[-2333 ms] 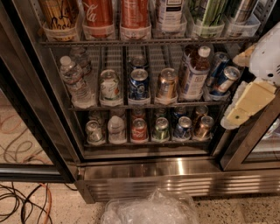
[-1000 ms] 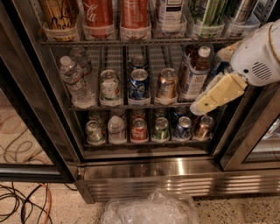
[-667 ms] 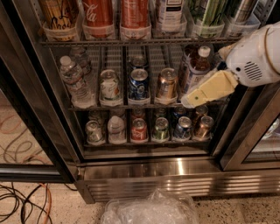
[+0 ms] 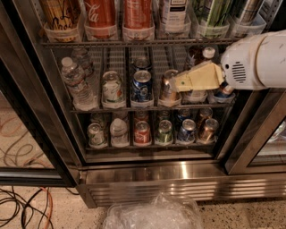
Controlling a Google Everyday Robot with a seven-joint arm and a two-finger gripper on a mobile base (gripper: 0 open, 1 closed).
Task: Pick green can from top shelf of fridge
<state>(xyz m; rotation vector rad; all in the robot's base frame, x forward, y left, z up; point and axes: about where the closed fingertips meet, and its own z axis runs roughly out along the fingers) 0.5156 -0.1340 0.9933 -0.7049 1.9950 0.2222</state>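
Fridge [image 4: 178, 176]: on the top shelf [image 4: 134, 43], a red Coca-Cola can [image 4: 100, 15] stands toward the left end. The gripper [image 4: 178, 82] hangs lower, before the middle rack [image 4: 111, 109], pointing left; its opening cannot be told, but it holds nothing. The green can [image 4: 213, 10] stands in a tub near the top shelf's right end.

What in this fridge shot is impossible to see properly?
Camera view only:
- green can, top shelf: upper part and lid cut off by the top edge.
- bottle, middle rack: body mostly hidden behind the gripper, which hangs before that rack's right end.
- crumpled plastic on the floor: contents too blurred.
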